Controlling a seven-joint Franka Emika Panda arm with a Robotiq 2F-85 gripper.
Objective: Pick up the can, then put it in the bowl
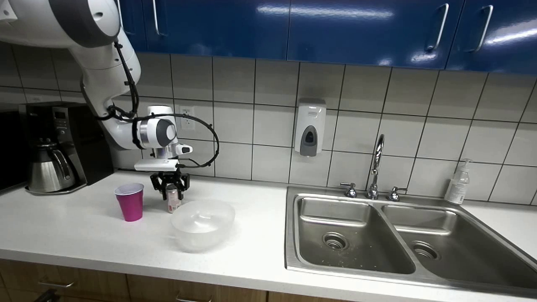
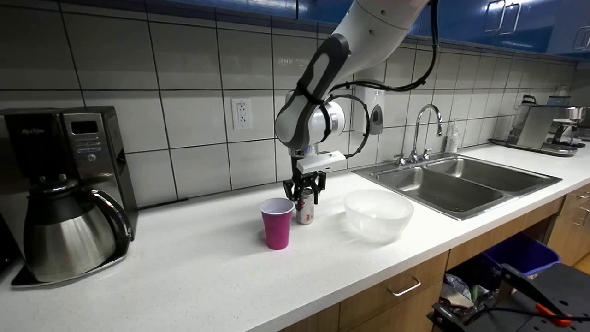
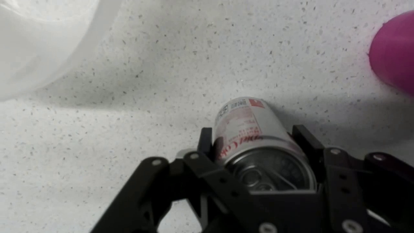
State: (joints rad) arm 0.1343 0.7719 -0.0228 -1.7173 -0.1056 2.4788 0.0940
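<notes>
The can (image 1: pixel 173 202) is a silvery-grey cylinder with red print. It shows in both exterior views (image 2: pixel 305 213) and, from above, in the wrist view (image 3: pixel 247 121). It stands about upright, its base seemingly on the counter. My gripper (image 3: pixel 252 142) points down over it, one finger against each side near the top, and looks shut on it. The gripper also shows in both exterior views (image 1: pixel 171 191) (image 2: pixel 306 196). The whitish translucent bowl (image 1: pixel 203 228) stands beside the can, on the sink side. It also shows in an exterior view (image 2: pixel 379 216) and partly in the wrist view (image 3: pixel 48 48).
A magenta cup (image 1: pixel 131 203) stands close to the can, on the side away from the bowl (image 2: pixel 278 226). A coffee maker (image 2: pixel 73 193) stands at the counter's end. The double steel sink (image 1: pixel 356 235) lies beyond the bowl. A tiled wall (image 1: pixel 235 126) rises behind the gripper.
</notes>
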